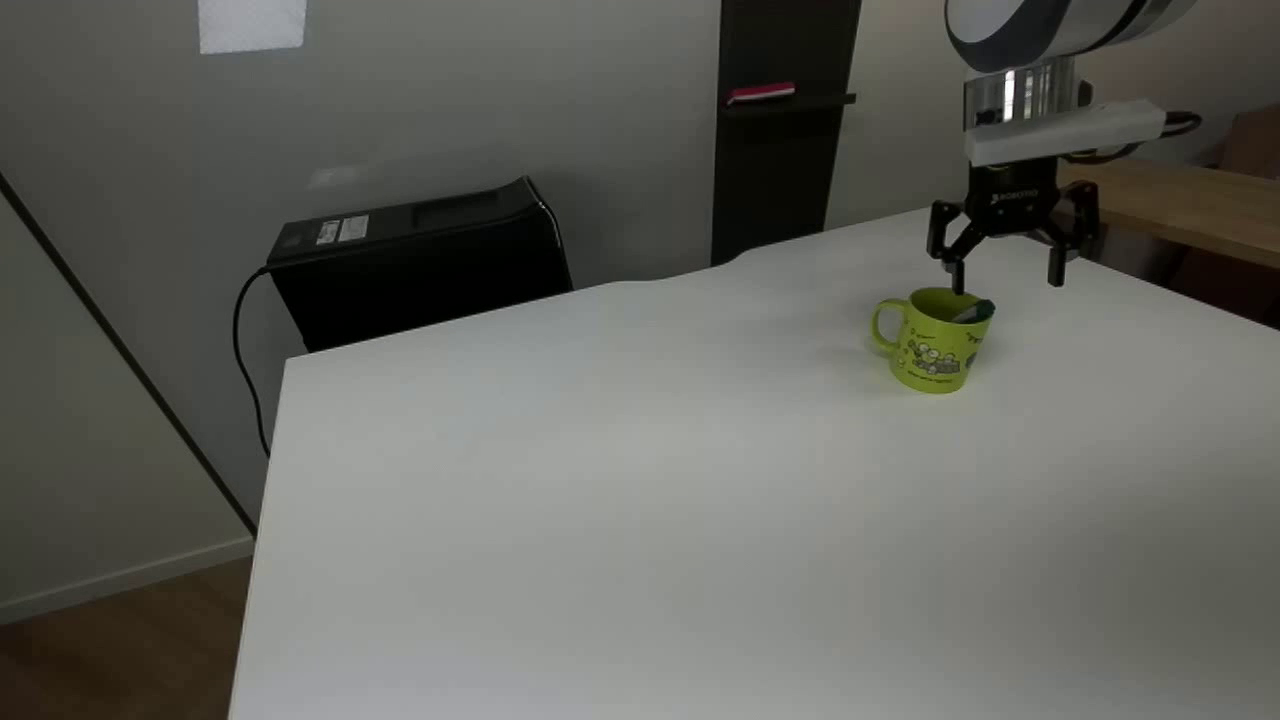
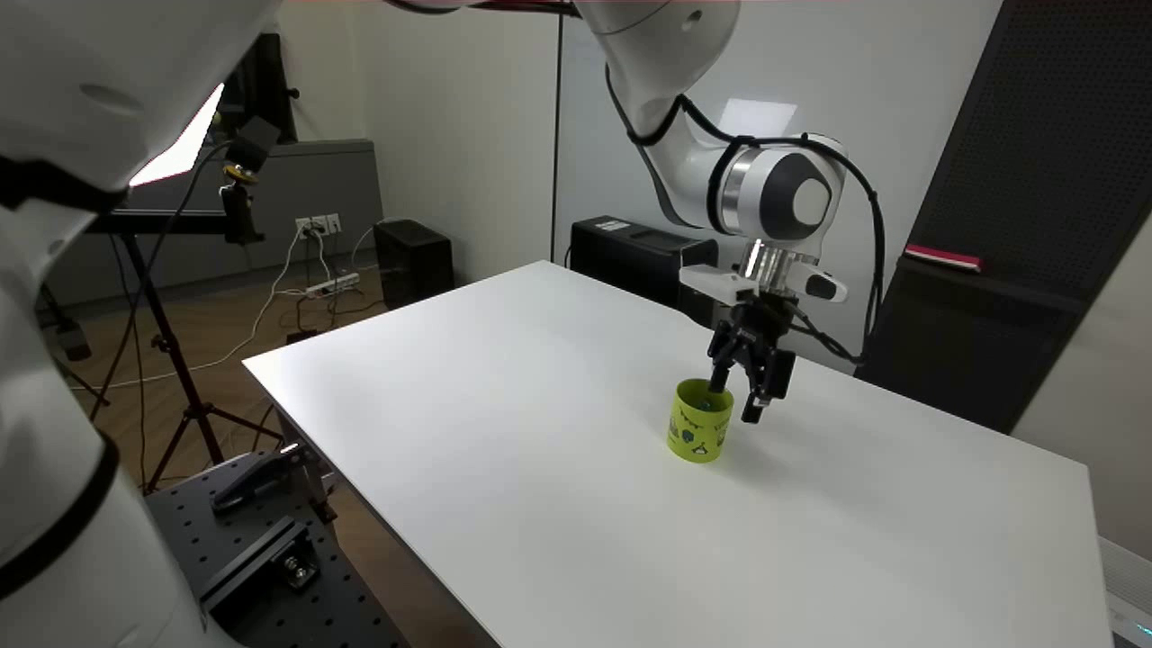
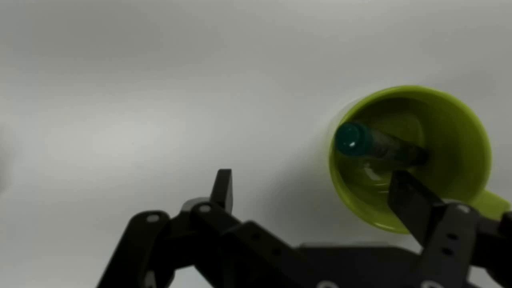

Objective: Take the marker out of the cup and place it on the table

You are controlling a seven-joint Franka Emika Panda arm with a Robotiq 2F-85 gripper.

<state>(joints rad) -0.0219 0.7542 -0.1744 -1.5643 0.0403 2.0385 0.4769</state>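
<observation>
We see the gripper (image 1: 1007, 287) at the upper right in an exterior view, pointing down with its two fingers (image 1: 958, 278) spread wide. In the wrist view one of them ends just left of centre, while its partner, at the lower right, overlaps the mouth of the cup (image 3: 464, 160); we cannot tell whether that tip dips below the rim. The marker (image 3: 384, 146) leans inside the cup, its teal-green cap at the left of the rim there and its darker end deeper in, near the middle. In an exterior view we make out the handle (image 1: 882, 327) on the cup's left side and small drawings printed on its wall. The lime-green cup stands upright on the white table (image 2: 504, 423), the largest surface in both exterior views.

The white arm (image 2: 670, 54) runs along the left edge and across the top in an exterior view, with a black tripod (image 2: 166, 344) at the left. Past the table's edge, in an exterior view, we find a black box (image 1: 430, 285) at the upper left, a red and white item (image 1: 762, 92) on the ledge of a dark panel (image 1: 780, 165) at the top, and a wooden table (image 1: 1180, 205) at the right.
</observation>
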